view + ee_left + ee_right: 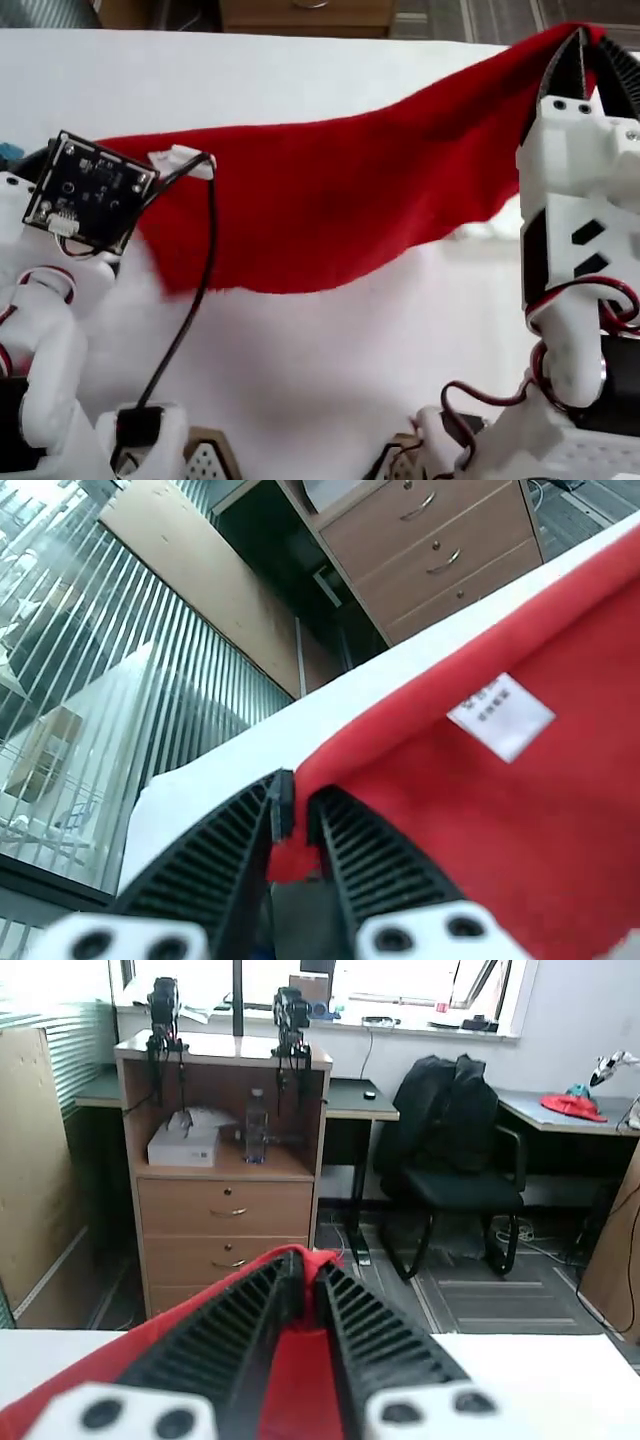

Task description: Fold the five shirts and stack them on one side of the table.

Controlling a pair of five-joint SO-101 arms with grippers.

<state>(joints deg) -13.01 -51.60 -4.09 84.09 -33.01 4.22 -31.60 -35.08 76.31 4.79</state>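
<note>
A red shirt (330, 205) hangs stretched above the white table (300, 380), held up at both ends. My left gripper (297, 815) is shut on one edge of the red shirt (500, 810), near its white label (500, 716). My right gripper (305, 1275) is shut on the other end of the red shirt (300, 1380), lifted high at the far right (575, 45) in the high view. The left arm's wrist camera board (88, 190) sits at the shirt's left end.
A bit of white cloth (490, 228) lies on the table under the shirt's right part, and a teal scrap (8, 155) shows at the left edge. Beyond the table stand a drawer cabinet (225, 1225) and a black chair (455, 1175).
</note>
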